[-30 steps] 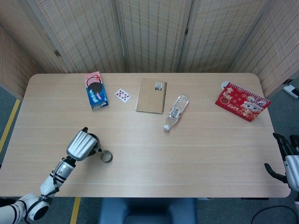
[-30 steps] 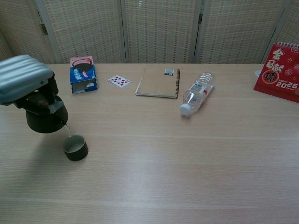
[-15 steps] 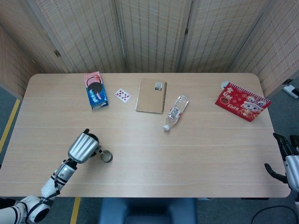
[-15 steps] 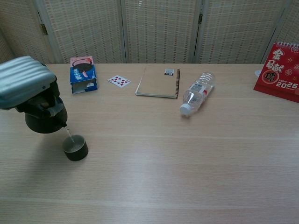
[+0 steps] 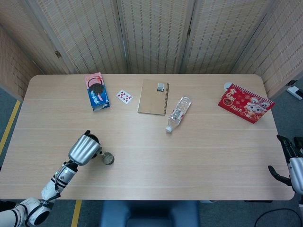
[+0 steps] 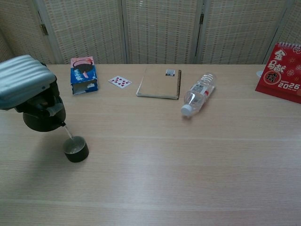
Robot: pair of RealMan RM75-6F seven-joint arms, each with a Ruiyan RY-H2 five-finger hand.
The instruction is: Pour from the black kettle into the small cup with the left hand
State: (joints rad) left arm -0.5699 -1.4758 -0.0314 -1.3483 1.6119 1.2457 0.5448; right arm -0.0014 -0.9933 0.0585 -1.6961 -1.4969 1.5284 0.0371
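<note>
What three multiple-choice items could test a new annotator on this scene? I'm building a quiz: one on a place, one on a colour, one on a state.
1. Where does the small cup stand?
A. Beside the calendar
B. Just below the kettle's spout, near the table's left front
C. On the notebook

2. What colour is the calendar?
A. Red
B. Green
C. White

3. How is the water bottle placed?
A. Upright
B. Lying on its side
C. Held by the right hand

Answers: 1 B, the black kettle, held by the left hand, is tipped over the cup with a thin stream; 2 A, it is red with gold print; 3 B, it lies beside the notebook, cap toward the table's front.
</note>
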